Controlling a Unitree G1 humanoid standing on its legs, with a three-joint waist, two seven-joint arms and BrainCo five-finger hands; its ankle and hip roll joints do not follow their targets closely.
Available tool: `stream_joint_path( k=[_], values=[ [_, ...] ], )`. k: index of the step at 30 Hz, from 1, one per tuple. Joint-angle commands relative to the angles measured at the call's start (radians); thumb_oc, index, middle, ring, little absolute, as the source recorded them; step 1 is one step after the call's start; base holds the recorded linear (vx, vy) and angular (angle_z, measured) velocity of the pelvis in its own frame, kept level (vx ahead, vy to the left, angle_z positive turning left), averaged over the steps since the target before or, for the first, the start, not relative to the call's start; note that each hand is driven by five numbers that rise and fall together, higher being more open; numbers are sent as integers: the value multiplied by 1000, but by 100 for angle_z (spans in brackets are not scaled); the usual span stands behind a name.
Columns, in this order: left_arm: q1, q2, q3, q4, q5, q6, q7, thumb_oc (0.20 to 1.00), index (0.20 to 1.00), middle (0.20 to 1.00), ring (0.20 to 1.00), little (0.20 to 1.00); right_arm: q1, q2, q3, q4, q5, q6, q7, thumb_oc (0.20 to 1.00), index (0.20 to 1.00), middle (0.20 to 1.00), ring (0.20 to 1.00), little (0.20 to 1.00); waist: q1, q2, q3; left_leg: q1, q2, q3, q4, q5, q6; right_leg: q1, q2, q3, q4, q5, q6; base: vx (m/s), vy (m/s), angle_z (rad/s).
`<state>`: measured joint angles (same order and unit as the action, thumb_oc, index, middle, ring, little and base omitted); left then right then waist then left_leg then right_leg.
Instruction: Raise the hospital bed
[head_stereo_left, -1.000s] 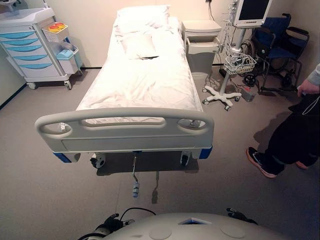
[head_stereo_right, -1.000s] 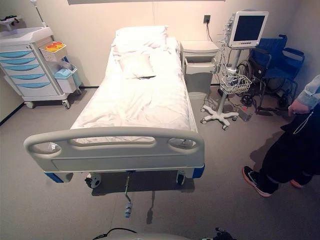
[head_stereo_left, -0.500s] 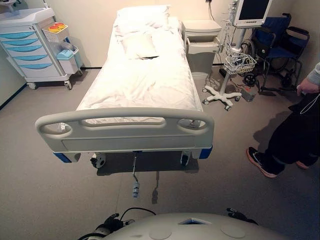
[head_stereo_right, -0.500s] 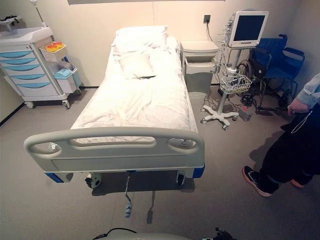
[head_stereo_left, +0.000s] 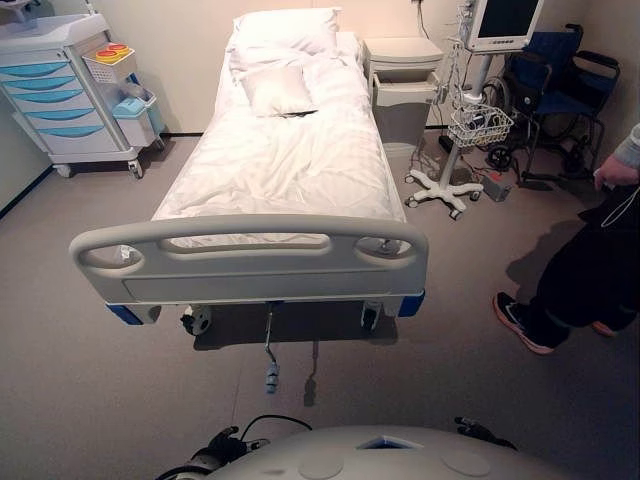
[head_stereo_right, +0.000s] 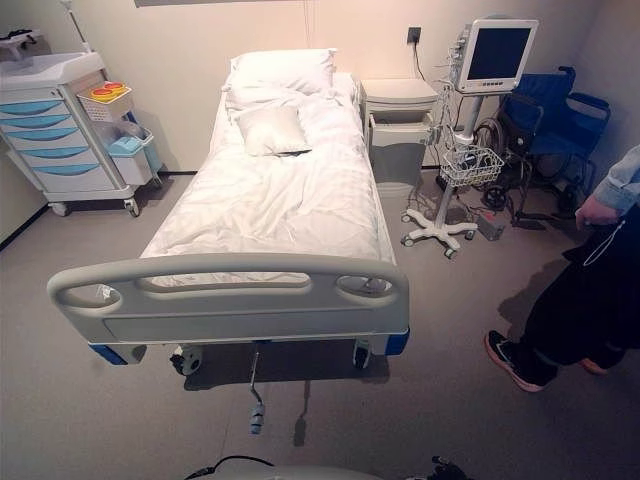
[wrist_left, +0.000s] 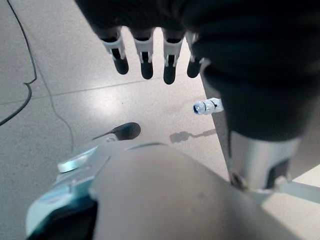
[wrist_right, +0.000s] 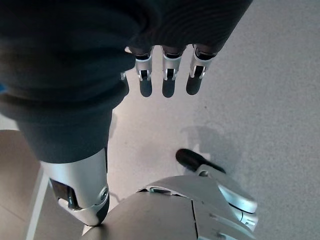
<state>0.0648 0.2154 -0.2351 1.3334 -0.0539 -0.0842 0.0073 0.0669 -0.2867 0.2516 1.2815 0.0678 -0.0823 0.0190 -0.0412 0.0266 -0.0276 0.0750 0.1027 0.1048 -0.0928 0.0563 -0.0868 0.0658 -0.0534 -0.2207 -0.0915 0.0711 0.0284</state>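
Straight ahead, hospital bed (head_stereo_left: 280, 165) lies lengthwise, footboard (head_stereo_left: 248, 260) nearest.

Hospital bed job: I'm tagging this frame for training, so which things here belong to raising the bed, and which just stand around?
Belongs to the job:
hospital bed
crank handle hanging below the footboard
left hand, open, holding nothing
right hand, open, holding nothing

Just standing about:
drawer cart
bedside cabinet
monitor stand
wheelchair
person
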Motion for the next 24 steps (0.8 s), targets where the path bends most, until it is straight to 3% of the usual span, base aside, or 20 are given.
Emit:
stream_joint_path(
  k=[1, 8, 15, 24],
  values=[
    [-72, 6, 18, 27, 7, -20, 1, 1000, 1000, 1000, 1000, 1000, -92, 20, 24, 48, -10, -14, 4, 1000, 1000, 1000, 1000, 1000, -20, -64, 45, 36, -81, 7, 6, -32, 43, 46, -38, 27, 4, -1, 116, 0, 0, 0],
    [-92, 17, 22, 10, -10, -26, 12, 1000, 1000, 1000, 1000, 1000, -110, 9, 25, 38, -6, -15, -2, 1000, 1000, 1000, 1000, 1000, -24, -62, 72, 7, -83, 7, 6, -22, 44, 13, -38, 33, 4, 9, 116, -36, 3, -1],
    [-187, 42, 14, -28, -82, -40, 59, 1000, 1000, 1000, 1000, 1000, -182, -11, 52, -13, 16, -26, -32, 1000, 1000, 1000, 1000, 1000, -37, -65, 180, -122, -80, 9, 21, 19, 51, -130, -37, 59, 41, 38, 107, -119, -1, -3],
    [-342, 98, 19, -71, -180, -51, 126, 1000, 1000, 1000, 1000, 1000, -299, -59, 92, -80, 29, -46, -79, 1000, 1000, 1000, 1000, 1000, -59, -84, 313, -371, -74, 6, 168, 10, 56, -373, -35, 89, 164, 37, 91, -124, -7, -7]
  ],
)
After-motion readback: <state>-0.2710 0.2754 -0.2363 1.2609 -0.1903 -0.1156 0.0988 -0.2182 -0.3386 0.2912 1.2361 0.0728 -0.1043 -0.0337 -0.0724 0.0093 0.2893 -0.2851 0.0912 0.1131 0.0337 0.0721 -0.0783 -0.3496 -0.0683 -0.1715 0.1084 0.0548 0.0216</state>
